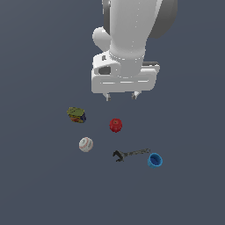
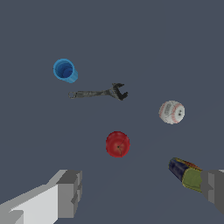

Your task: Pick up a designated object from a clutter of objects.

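The tool [image 1: 121, 96] hangs high over the table [image 1: 39, 184], fingers spread wide w/ nothing between them; both views show an empty gap. So the task looks barely begun: no descent, no contact, nothing lifted. What's left, by the look of it: line up over the target, drop, close, raise.

The target, a baseball [image 1: 86, 144] w/ thin red stitching, sits loose on the table, apart from everything else. No table edges or corners show in either view, so it can only be placed by its neighbours. In the exterior view it lies below the can and towards that view's left of the red ball. The tool isn't above it yet; it sits nearer the red ball.

Other items:
- Red knobby ball [image 1: 115, 125], near the baseball but not touching. Similar size, so the likeliest wrong pick.
- Olive-green multicoloured can [image 1: 76, 114], lying on its side, a bit off from the baseball.
- Dark wrench [image 1: 129, 154], flat on the table.
- Blue cup [image 1: 154, 160], just beside the wrench's far end; they don't touch.

Nothing covers or crowds the baseball. Approach from above looks clear.
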`<state>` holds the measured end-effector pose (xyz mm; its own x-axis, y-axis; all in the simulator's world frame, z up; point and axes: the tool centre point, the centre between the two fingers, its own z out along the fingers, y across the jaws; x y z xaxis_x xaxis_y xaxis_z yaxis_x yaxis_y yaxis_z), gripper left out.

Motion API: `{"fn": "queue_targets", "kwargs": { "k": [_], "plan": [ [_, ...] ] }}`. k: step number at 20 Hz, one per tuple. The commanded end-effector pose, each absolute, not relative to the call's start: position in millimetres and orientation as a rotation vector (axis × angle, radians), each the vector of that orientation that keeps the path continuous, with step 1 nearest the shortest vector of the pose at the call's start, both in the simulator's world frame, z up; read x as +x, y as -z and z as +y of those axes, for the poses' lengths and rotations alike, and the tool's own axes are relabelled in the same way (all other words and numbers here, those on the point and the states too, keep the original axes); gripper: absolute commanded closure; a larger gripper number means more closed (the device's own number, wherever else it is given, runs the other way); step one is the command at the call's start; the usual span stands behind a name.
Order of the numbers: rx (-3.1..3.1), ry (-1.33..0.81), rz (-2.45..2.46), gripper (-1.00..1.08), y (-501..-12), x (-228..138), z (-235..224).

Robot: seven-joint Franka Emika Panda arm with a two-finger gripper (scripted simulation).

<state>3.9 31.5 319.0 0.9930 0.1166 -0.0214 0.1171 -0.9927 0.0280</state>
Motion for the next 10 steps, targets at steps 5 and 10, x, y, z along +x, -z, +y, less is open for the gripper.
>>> {"fn": "queue_targets", "kwargs": {
  "k": [5, 10],
  "plan": [
    [3.115, 0.03, 0.135, -0.92, -309, 10, 24],
    [3.131, 0.028, 0.031, -0.92, -287, 23, 9]
  ]
}}
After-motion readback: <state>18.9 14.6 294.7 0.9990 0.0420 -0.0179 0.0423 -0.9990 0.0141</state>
